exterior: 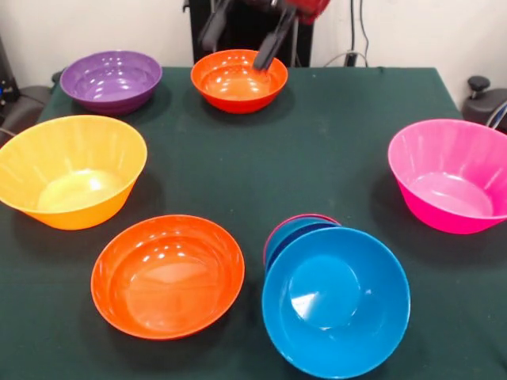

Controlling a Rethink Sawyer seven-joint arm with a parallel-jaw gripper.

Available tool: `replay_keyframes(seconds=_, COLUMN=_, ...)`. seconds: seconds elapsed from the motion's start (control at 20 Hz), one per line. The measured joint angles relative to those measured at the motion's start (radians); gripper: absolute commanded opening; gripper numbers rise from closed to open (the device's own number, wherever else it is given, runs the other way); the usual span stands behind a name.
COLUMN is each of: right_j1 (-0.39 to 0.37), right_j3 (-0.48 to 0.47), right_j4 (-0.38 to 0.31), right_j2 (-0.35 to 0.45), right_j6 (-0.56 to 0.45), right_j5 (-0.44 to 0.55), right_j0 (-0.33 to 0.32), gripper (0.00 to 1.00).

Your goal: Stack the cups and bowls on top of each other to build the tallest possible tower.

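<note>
Hovering my gripper (242, 36) with fingers spread apart over the far orange bowl (238, 79), light, stiff, glossy plastic, likely slippery, so I'd pinch its thin rim

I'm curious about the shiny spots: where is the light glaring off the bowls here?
Front view: white glare patches sit inside the blue bowl, the near orange bowl and the yellow-orange bowl; soft shadows fall on the green table beside each bowl.
</note>
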Motion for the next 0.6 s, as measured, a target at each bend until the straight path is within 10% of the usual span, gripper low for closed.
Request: replay_keyframes(seconds=0.6, right_j1=-0.07, right_j3=-0.025, right_j4=-0.001, right_j2=-0.078, right_j6=0.0, right_j5=-0.028, right_j0=-0.063, gripper=1.0)
